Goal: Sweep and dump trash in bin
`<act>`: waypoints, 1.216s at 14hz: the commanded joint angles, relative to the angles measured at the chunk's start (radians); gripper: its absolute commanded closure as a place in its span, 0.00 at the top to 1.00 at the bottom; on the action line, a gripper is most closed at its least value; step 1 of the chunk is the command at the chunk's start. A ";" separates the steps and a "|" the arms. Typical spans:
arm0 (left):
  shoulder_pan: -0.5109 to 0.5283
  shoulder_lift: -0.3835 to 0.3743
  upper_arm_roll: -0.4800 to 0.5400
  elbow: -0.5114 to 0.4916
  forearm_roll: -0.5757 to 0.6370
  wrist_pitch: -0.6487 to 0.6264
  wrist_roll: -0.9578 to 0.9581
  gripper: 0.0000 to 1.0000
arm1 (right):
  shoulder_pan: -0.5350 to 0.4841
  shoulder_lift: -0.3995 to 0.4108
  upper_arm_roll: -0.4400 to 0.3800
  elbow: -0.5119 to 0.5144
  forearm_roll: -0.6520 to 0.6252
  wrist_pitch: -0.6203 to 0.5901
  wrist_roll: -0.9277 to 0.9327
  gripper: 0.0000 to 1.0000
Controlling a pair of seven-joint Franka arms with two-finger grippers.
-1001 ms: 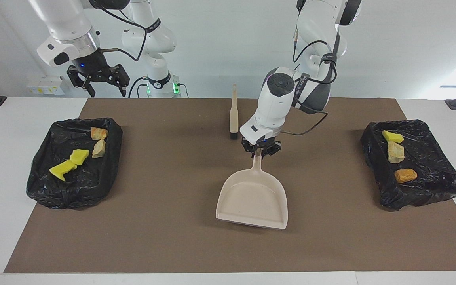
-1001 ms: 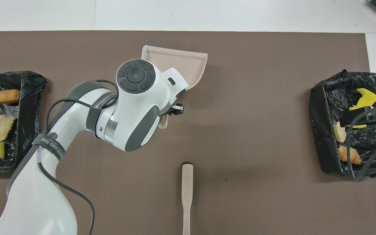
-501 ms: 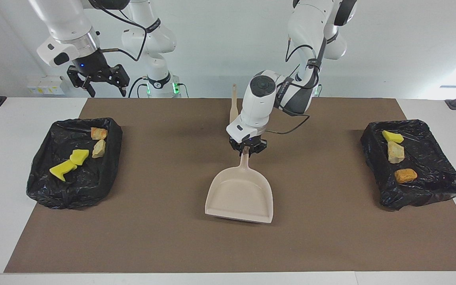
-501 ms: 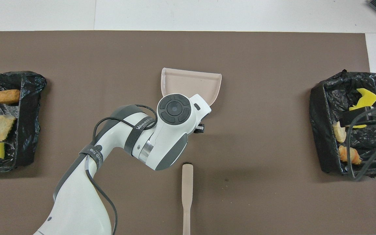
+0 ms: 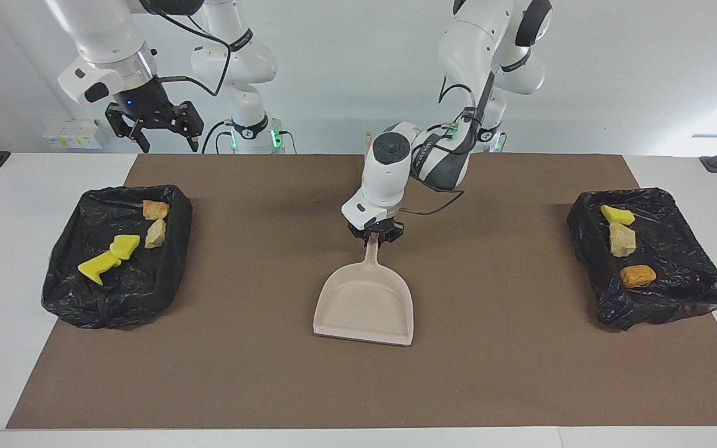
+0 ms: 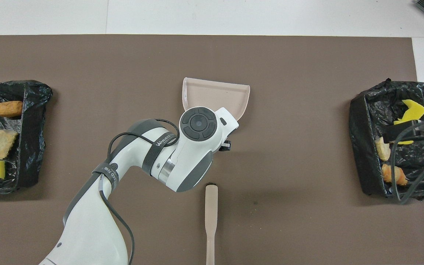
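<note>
The trash lies wholly in the two black-lined bins: yellow sponge pieces (image 5: 108, 255) and tan lumps (image 5: 155, 233) in the bin (image 5: 66, 292) at the right arm's end of the table, and a yellow piece (image 5: 617, 215), a tan lump (image 5: 622, 239) and an orange-brown lump (image 5: 638, 275) in the bin (image 5: 694, 292) at the left arm's end. No scrap shows on the brown mat (image 5: 520, 373).

Midway between the bins sits the dustpan (image 5: 365, 305), empty, its flat lip pointing away from the robots. The left claw (image 5: 376, 236) is closed on the tip of the dustpan's handle. The brush (image 6: 211, 217) lies nearer the robots than the dustpan, untouched. The right claw (image 5: 154, 127) waits open, high above the bin at its own end.

The sweeping looks finished. The risk now is in setting the dustpan down: letting go while it is tilted or lifted would make it drop or skid. A careless pull back could also knock the brush just beside the arm.
</note>
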 commanded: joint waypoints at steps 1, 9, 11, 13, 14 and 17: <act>0.000 -0.032 0.022 -0.026 -0.014 -0.011 -0.014 1.00 | -0.009 -0.022 0.004 -0.026 0.016 0.011 0.009 1.00; 0.164 -0.186 0.033 -0.021 -0.012 -0.166 0.011 1.00 | -0.011 -0.022 0.004 -0.026 0.016 0.011 0.009 1.00; 0.228 -0.233 0.033 -0.024 -0.012 -0.224 0.064 1.00 | -0.009 -0.022 0.004 -0.026 0.016 0.011 0.009 1.00; 0.305 -0.285 0.033 -0.030 -0.012 -0.299 0.139 1.00 | -0.009 -0.022 0.004 -0.026 0.016 0.011 0.009 1.00; 0.336 -0.304 0.033 -0.030 -0.012 -0.340 0.205 1.00 | -0.009 -0.022 0.004 -0.026 0.016 0.011 0.009 1.00; 0.419 -0.358 0.033 -0.041 -0.012 -0.431 0.334 1.00 | -0.009 -0.022 0.004 -0.026 0.016 0.012 0.009 1.00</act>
